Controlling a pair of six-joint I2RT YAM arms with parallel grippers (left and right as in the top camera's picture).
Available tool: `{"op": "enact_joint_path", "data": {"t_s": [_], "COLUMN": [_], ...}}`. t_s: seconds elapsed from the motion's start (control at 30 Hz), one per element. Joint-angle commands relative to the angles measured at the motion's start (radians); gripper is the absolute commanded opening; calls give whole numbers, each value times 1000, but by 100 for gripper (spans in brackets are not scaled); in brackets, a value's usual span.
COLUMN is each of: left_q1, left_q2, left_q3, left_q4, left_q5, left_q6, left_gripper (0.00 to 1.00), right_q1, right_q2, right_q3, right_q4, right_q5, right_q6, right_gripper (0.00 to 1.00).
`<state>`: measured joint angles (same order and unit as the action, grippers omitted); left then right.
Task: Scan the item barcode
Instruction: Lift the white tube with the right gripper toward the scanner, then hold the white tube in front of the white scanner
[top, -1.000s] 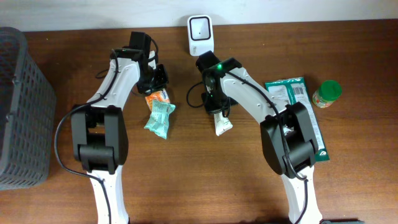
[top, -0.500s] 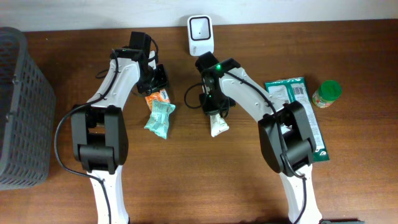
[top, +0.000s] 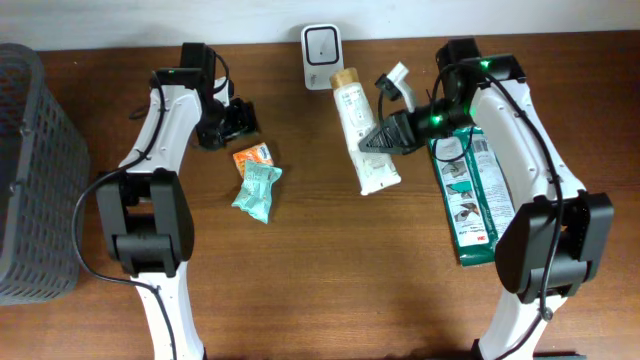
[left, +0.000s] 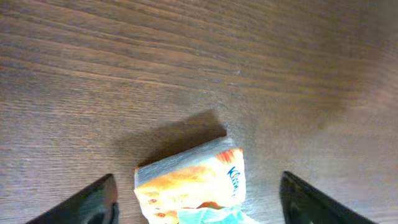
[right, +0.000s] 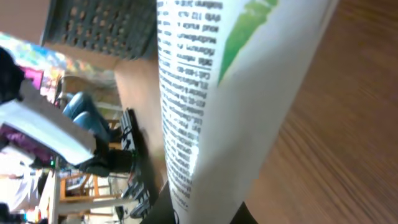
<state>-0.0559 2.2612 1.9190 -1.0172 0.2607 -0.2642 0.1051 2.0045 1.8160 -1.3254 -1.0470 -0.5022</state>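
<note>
Right jaws clench the white tube, barcode unseen; left jaws released over a half-cropped packet

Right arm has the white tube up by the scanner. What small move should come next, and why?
Probably roll the tube so its printed back faces the scanner. The right gripper is shut on it with the cap end beside the scanner, yet no barcode shows in any view.
</note>
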Motion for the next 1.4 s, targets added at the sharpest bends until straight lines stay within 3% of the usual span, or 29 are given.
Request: {"op": "enact_joint_path", "data": {"t_s": [0.0, 0.27, 0.43, 0.6, 0.73, 0.87, 1.0, 1.13, 1.23, 1.37], "left_q1": [22, 66, 66, 66, 66, 66, 66, 66, 66, 66], "left_q2": [7, 7, 7, 7, 7, 7, 7, 7, 7, 7], "left_q3": [18, 17, 17, 17, 17, 17, 17, 17, 17, 17], "left_q4": [-25, -39, -39, -39, -39, -39, -39, -39, -39, -39], "left_q5": [-8, -7, -7, -7, -7, -7, -7, -7, -7, -7], "left_q6": [80, 80, 80, 80, 80, 79, 80, 79, 79, 79], "left_gripper": [96, 99, 99, 99, 99, 99, 99, 99, 99, 99], "right_q1": [-27, -68, -66, -48, 42, 171, 238, 257, 262, 294], "right_q2": [-18, -18, -18, -18, -18, 14, 126, 285, 382, 491], "right_q3": [15, 15, 26, 189, 408, 428, 427, 427, 427, 427], "right_q4": [-15, -51, -43, -31, 80, 300, 552, 798, 908, 1071], "right_q5": [-98, -104, 21, 162, 489, 1004, 1294, 1481, 1538, 1629], "right_q6": [-96, -84, 43, 203, 352, 391, 320, 73, -86, -190], "right_gripper": [4, 4, 4, 4, 4, 4, 4, 4, 4, 4]}}
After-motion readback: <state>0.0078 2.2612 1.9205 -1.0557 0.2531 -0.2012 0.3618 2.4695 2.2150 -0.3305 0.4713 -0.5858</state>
